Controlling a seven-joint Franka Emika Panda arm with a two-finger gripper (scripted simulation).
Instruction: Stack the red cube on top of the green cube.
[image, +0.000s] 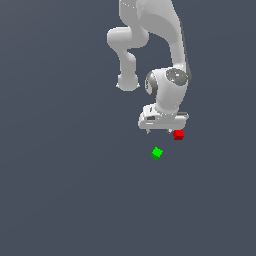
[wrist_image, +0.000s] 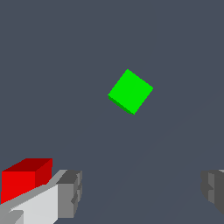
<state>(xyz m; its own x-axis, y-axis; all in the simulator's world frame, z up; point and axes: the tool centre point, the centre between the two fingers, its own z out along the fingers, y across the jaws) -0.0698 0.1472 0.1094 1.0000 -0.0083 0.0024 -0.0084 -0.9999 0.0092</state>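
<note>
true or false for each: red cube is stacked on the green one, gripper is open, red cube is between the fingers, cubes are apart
1. The red cube sits on the green cube. False: both lie on the floor.
2. The gripper is open. True.
3. The red cube is between the fingers. False: in the wrist view it lies outside one finger, and the gap is empty.
4. The two cubes lie apart, not touching. True.

Red cube (wrist_image: 19, 183) just outside fingers (wrist_image: 70, 192)
</note>
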